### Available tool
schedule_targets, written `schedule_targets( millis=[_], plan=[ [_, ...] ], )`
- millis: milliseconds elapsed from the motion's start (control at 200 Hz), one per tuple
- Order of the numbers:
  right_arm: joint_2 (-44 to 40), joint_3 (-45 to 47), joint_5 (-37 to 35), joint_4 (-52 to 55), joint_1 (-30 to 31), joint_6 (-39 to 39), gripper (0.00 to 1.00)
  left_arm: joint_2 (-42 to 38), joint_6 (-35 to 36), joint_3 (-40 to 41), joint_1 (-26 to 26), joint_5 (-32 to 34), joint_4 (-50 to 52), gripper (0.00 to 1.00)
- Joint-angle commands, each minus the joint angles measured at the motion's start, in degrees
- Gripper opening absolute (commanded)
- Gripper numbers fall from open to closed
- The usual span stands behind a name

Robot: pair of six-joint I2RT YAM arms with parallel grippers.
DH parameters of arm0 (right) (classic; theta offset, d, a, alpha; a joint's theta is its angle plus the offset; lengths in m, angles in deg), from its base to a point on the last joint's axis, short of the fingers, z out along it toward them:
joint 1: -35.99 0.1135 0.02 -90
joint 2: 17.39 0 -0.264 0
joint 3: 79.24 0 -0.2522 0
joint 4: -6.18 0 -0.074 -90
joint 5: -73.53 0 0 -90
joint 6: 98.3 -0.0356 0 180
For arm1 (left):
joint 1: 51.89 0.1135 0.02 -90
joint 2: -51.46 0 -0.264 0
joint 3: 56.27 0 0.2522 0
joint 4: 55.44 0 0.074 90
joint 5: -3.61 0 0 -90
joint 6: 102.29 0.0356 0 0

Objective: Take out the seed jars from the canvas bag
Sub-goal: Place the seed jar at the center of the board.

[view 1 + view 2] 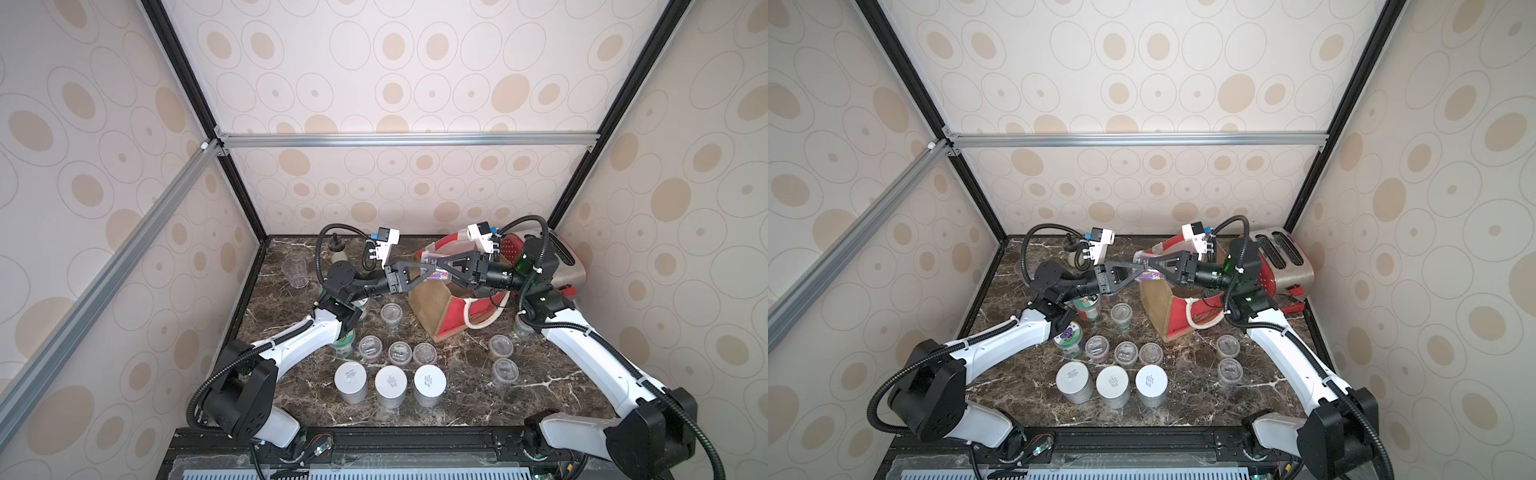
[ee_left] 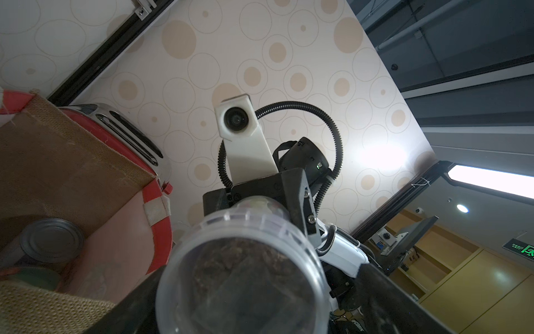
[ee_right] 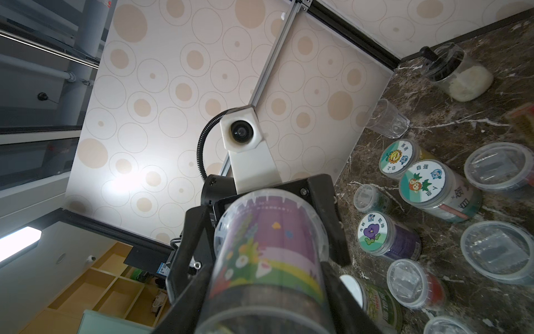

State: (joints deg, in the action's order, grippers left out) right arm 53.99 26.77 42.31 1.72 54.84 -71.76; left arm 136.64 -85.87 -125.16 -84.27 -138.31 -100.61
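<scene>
Seed jars [image 1: 399, 352] stand on the dark table [image 1: 461, 403] in the lower middle of both top views, out of the canvas bag [image 1: 428, 305], which sits right of the middle. One purple jar [image 1: 434, 270] hangs in the air at the middle, over the bag's left side. My right gripper [image 1: 444, 269] is part closed and holds it. My left gripper [image 1: 424, 272] is wide open around the jar's other end; I cannot tell if it touches.

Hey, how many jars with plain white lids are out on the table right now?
3, in a row near the table's front edge: left jar, middle jar, right jar. Others may be hidden in the canvas bag.
</scene>
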Motion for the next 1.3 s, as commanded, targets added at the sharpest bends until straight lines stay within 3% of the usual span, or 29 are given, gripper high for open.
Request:
schedule_targets(
  millis=[0, 470, 790, 1000, 1165, 1295],
  plan=[
    [0.49, -2.0, 1.59, -1.05, 0.7, 0.85, 0.55, -0.7, -2.69, -0.33, 0.5, -2.07, -4.91, 0.97],
    [1.67, -1.3, 1.77, -0.21, 1.19, 2.11, 0.58, 0.33, -7.18, 0.55, 1.36, -2.49, -10.76, 0.62],
    [1.59, -1.95, 0.27, 3.22, 1.12, 4.84, 0.76, -1.34, -2.84, 0.77, 1.97, -1.19, -4.56, 0.59],
    [-1.27, -3.06, -5.72, 14.91, -0.88, 11.57, 1.0, -7.44, 7.14, 2.94, 3.22, 4.13, 11.6, 0.6],
    [-3.65, -0.23, -9.1, 18.48, -5.83, 12.31, 1.0, -15.79, 19.93, 3.42, 4.28, 15.22, 34.6, 0.61],
    [-4.19, 0.92, -9.58, 20.27, -6.2, 13.7, 1.0, -19.01, 30.02, -0.21, 5.04, 24.54, 53.75, 0.59]
  ],
)
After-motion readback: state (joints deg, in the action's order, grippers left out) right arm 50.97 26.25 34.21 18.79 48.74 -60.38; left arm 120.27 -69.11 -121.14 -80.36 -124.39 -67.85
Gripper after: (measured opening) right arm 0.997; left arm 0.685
